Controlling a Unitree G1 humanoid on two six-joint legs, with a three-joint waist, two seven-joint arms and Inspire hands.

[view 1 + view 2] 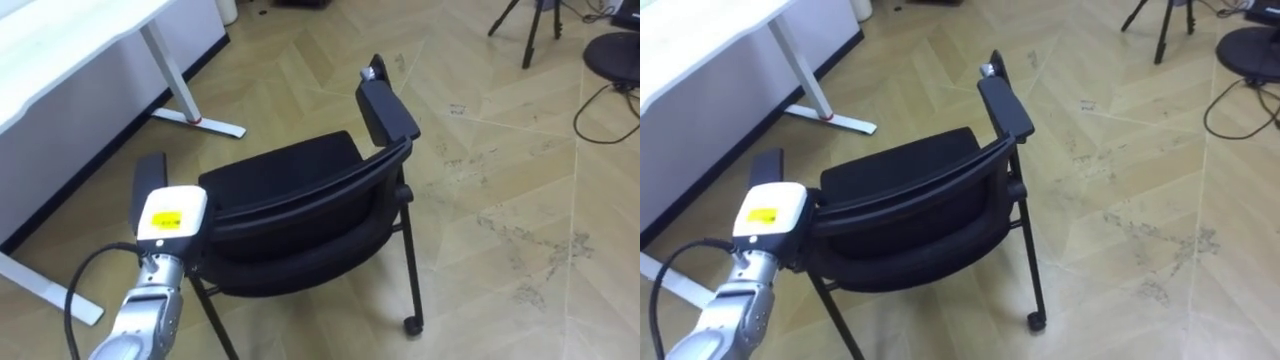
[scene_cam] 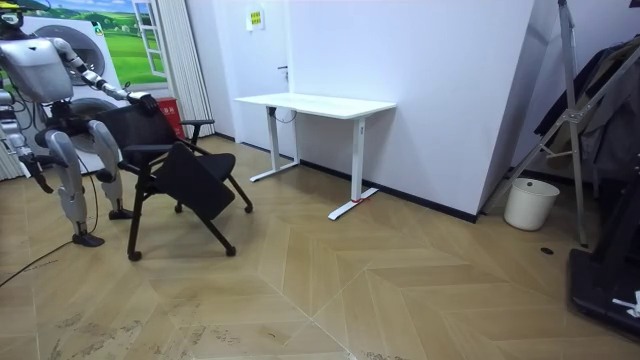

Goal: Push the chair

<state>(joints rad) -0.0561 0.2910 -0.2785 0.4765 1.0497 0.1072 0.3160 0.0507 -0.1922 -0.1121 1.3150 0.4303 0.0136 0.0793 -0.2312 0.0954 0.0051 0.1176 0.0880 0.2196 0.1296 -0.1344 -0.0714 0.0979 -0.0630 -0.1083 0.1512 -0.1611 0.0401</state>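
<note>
Wood flooring beside the white desk (image 1: 60,40) carries the black chair (image 1: 290,185). Our left hand (image 1: 170,215) sits at the backrest's corner, but we cannot tell its finger state. We judge the push not yet begun. The next move calls for making sure of the left hand's hold on the backrest and bringing the right hand up to the chair.

1. Bare floor (image 1: 500,190) lies open to the right of the chair (image 1: 300,200) and beyond it.
2. The desk (image 1: 60,40) shuts the left side, and only a strip of floor separates its foot (image 1: 200,122) from the chair.
3. 1 tripod (image 1: 529,35) stands far right, seemingly well apart.
</note>
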